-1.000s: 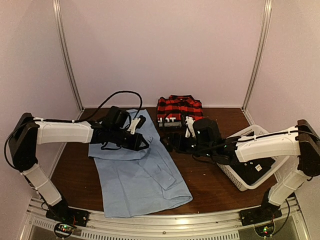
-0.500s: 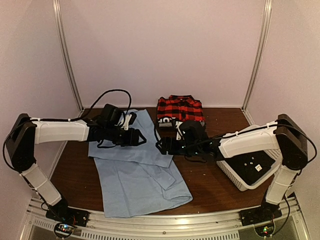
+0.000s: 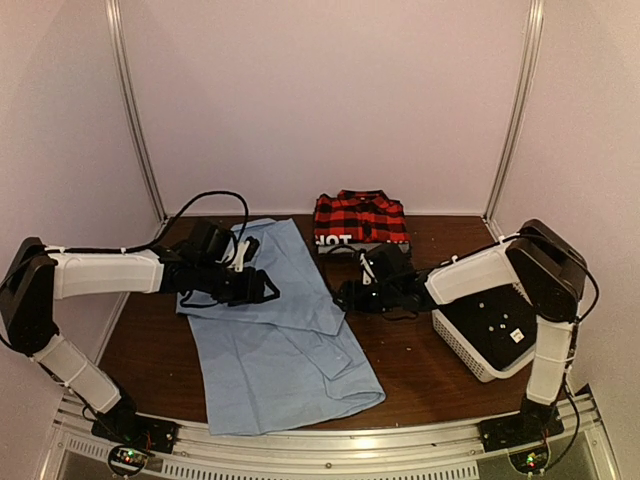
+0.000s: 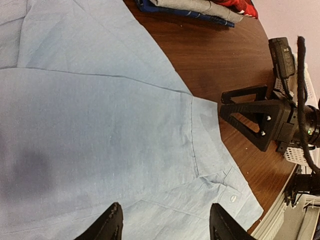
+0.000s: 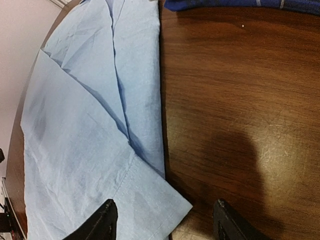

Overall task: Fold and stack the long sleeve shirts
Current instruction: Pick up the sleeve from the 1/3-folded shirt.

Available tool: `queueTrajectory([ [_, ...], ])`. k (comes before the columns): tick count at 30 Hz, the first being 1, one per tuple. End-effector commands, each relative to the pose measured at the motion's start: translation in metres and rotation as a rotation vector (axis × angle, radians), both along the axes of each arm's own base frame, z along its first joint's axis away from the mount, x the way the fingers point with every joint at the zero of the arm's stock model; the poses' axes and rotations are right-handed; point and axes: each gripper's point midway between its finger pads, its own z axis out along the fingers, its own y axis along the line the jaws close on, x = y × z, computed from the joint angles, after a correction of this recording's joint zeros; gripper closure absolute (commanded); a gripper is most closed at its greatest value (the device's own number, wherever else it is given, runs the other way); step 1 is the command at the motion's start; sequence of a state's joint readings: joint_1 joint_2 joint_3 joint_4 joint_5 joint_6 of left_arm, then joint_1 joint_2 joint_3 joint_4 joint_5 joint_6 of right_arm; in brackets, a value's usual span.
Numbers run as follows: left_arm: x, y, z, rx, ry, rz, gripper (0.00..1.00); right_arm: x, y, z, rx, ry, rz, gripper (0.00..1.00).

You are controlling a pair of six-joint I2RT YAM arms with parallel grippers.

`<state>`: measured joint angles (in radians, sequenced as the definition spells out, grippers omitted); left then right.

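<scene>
Left end effector (image 3: 262, 290) is hovering open over the partly folded light blue shirt (image 3: 280, 350), right end effector (image 3: 345, 297) open at its 3 o'clock edge; plaid shirt (image 3: 360, 218) is lying folded at 12 o'clock, stacking remaining.

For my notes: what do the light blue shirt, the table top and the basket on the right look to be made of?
The light blue shirt looks like thin woven cloth, matte, perhaps cotton: soft creases, stitched seams. The table top is dark wood or wood-look laminate with a slight sheen: grain streaks show. The basket seems to be white plastic: a rigid mesh wall.
</scene>
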<state>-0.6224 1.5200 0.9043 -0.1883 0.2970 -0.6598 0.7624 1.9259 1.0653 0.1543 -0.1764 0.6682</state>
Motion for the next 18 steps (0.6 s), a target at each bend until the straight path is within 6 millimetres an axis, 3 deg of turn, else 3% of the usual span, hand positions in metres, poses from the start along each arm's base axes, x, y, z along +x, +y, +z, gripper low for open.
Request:
queueTrajectory([
  [1, 0.002, -0.004, 0.011, -0.042, -0.023, -0.001, 0.39, 0.014, 0.005, 0.006, 0.030, -0.050, 0.084, 0.33],
  [6, 0.003, -0.005, 0.008, -0.042, -0.019, 0.005, 0.39, 0.023, 0.012, 0.000, 0.061, -0.044, 0.148, 0.32],
  [9, 0.004, -0.006, 0.007, -0.051, -0.016, 0.007, 0.39, 0.015, 0.024, 0.000, 0.103, -0.004, 0.220, 0.37],
  [18, 0.006, -0.012, 0.005, -0.060, -0.014, -0.008, 0.39, -0.008, 0.031, 0.008, 0.137, 0.049, 0.294, 0.47],
])
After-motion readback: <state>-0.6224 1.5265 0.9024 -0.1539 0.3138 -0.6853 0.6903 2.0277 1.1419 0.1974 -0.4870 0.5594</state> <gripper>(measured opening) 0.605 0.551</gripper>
